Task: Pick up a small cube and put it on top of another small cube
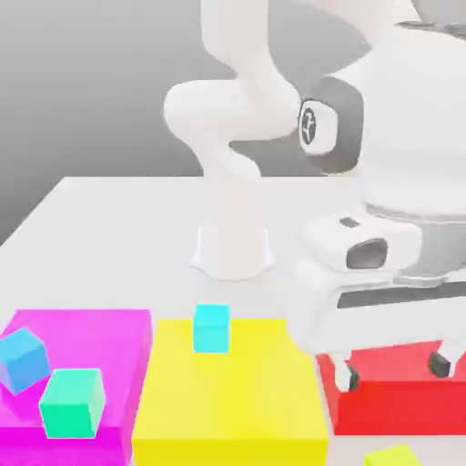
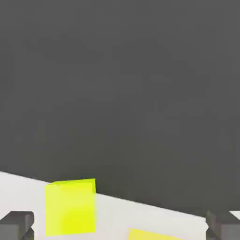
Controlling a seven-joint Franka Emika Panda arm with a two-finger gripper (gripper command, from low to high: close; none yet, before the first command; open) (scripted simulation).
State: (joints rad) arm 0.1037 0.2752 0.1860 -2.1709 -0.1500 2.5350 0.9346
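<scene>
Cyan cube (image 1: 211, 328) sits on yellow pad (image 1: 232, 400), lower centre of exterior view; gripper (image 1: 391, 367) at lower right over red pad (image 1: 400, 405), fingers (image 1: 343, 372) fully spread, empty.

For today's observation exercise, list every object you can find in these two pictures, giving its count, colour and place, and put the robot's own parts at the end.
Table: one, white, under everything.
Magenta platform: one, magenta, at the exterior view's left.
Yellow platform: one, yellow, in the middle.
Red platform: one, red, at the exterior view's right, below the gripper.
Blue cube: one, blue, tilted, on the magenta platform.
Green cube: one, green, on the magenta platform, beside the blue cube.
Cyan cube: one, cyan, at the yellow platform's far edge.
Yellow-green block: one, yellow-green, in front of the red platform, cut by the frame edge.
Arm: one, white, its base behind the platforms.
Gripper: one, white with dark fingers, open, holding nothing.
</scene>
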